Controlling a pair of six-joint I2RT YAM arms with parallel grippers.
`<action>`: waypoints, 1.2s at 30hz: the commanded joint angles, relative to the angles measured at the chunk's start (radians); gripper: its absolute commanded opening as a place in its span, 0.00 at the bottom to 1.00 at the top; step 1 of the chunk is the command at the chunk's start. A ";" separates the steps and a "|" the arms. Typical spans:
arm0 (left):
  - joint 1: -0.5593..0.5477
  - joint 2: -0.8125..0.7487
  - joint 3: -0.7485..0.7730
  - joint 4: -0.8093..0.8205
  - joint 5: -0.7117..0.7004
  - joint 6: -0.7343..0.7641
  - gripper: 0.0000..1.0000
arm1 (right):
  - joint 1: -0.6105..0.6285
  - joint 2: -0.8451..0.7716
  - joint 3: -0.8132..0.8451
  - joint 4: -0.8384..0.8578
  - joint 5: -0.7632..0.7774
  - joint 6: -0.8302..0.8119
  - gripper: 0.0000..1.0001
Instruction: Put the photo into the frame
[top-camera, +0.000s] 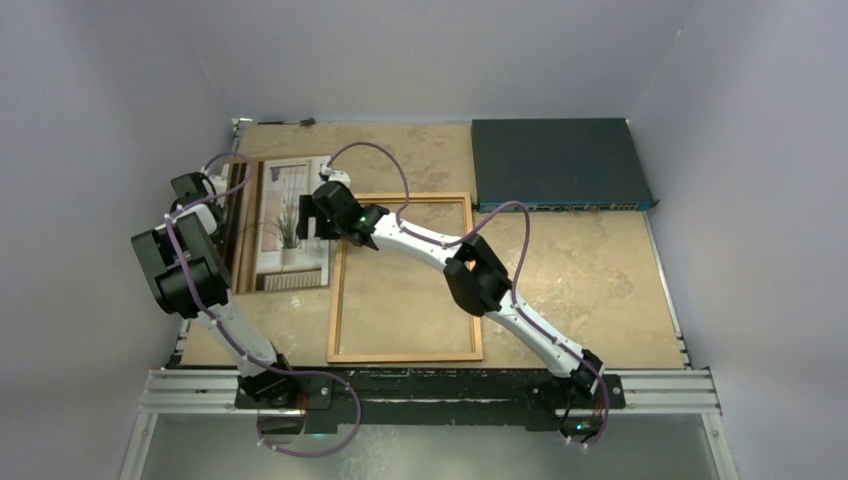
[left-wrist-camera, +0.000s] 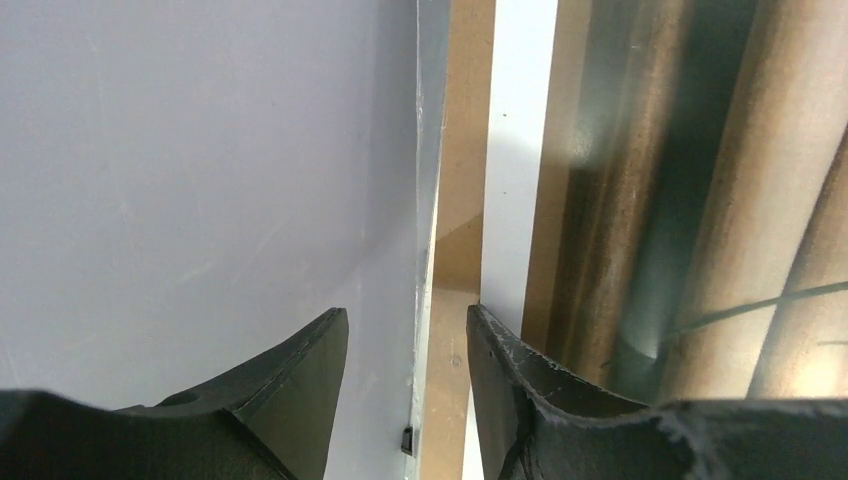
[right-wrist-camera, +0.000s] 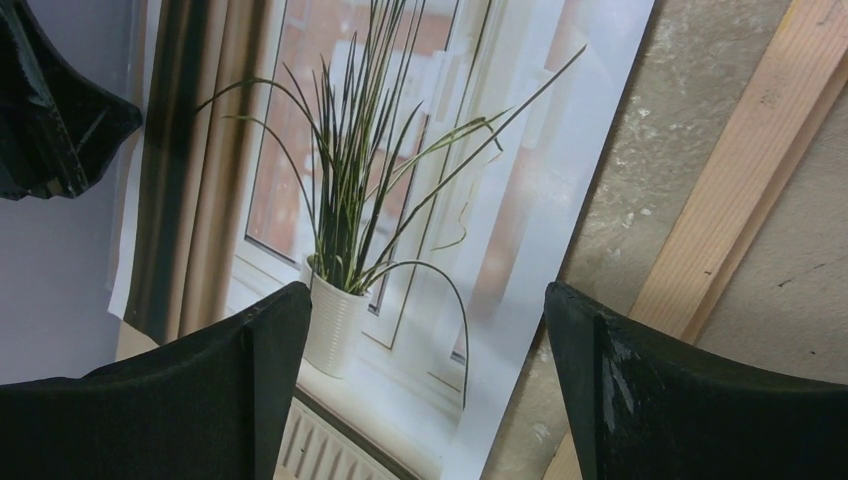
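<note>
On the table (top-camera: 600, 300), photo (right-wrist-camera: 400, 200) lies below the right hand (right-wrist-camera: 425, 295).

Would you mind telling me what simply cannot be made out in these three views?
- Left wrist: the left gripper is too close, so only a strip of the photo shows.
- Top external: the left arm covers the photo's left edge, so contact there cannot be told.
- Top external: the right gripper hides part of the photo's right edge.
- The frame: no view shows whether glass is in it.
- The dark blue box: front markings too small.
</note>
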 joint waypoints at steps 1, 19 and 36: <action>0.005 0.001 -0.042 -0.076 0.038 0.022 0.47 | 0.003 0.050 0.014 -0.053 -0.046 0.033 0.90; 0.005 0.040 -0.066 -0.045 0.043 0.067 0.42 | -0.007 -0.186 -0.315 0.393 -0.381 0.145 0.89; 0.005 0.056 -0.066 -0.048 0.049 0.087 0.39 | -0.005 -0.172 -0.171 0.113 -0.121 0.056 0.87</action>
